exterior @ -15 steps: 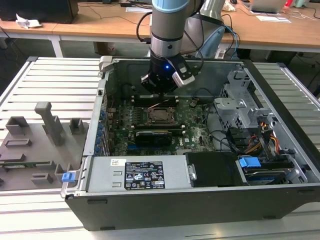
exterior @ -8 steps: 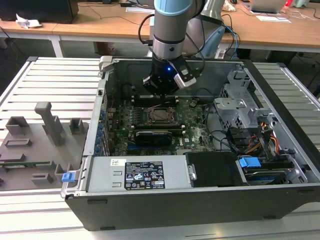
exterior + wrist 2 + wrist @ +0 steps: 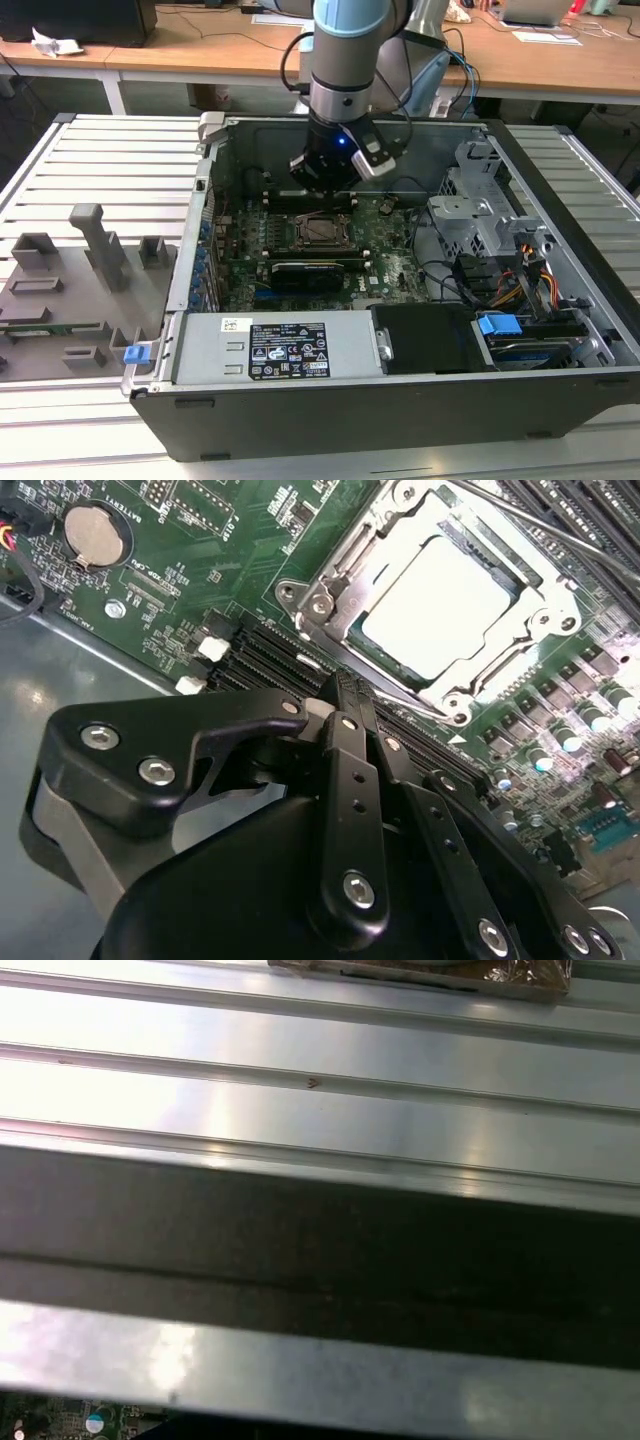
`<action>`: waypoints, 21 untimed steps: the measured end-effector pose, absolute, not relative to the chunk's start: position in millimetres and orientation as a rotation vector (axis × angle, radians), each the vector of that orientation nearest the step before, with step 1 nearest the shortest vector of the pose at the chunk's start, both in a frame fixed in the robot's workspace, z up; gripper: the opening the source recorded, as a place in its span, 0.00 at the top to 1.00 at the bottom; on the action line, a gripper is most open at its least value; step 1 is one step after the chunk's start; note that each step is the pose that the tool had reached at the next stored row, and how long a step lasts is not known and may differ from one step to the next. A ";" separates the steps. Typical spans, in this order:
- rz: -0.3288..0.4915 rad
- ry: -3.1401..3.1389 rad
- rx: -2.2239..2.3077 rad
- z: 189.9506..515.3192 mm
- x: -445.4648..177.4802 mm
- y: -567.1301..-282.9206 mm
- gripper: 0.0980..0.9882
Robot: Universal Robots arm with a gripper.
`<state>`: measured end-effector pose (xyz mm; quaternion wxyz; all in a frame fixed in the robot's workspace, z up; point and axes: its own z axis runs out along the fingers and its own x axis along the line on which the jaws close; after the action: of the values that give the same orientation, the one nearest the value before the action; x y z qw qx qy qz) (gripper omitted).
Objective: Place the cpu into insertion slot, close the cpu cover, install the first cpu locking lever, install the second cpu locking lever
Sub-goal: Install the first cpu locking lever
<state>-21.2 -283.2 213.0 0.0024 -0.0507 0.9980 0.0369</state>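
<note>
The cpu (image 3: 435, 605) lies flat in the insertion slot (image 3: 325, 580) on the green motherboard (image 3: 230, 540), its silver face showing through the window of the cpu cover (image 3: 545, 605), which lies down over it. A thin metal lever rod (image 3: 545, 528) runs past the socket's far side. My gripper (image 3: 345, 695) hovers just beside the socket over the black memory slots (image 3: 265, 655), its black fingers together and holding nothing. In the exterior view my gripper (image 3: 325, 192) hangs inside the open computer case just behind the socket (image 3: 322, 232).
A long black card (image 3: 315, 270) sits in front of the socket. The power supply (image 3: 280, 350) and drive bays (image 3: 490, 225) crowd the case's front and the exterior view's right. Grey fixtures (image 3: 95, 245) stand on the ribbed table (image 3: 320, 1030). A coin battery (image 3: 92, 532) sits on the board.
</note>
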 end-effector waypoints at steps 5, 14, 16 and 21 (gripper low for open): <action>0.116 3.131 -0.159 210.4 -18.1 -283.2 0.99; 0.116 3.131 -0.149 208.2 -15.0 -283.5 0.99; 0.115 3.131 -0.148 207.7 -14.8 -283.5 0.99; 0.107 3.132 -0.149 206.4 -14.4 -283.5 0.99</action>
<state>-14.4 -283.5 206.4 0.0024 -0.0475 0.9983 0.0341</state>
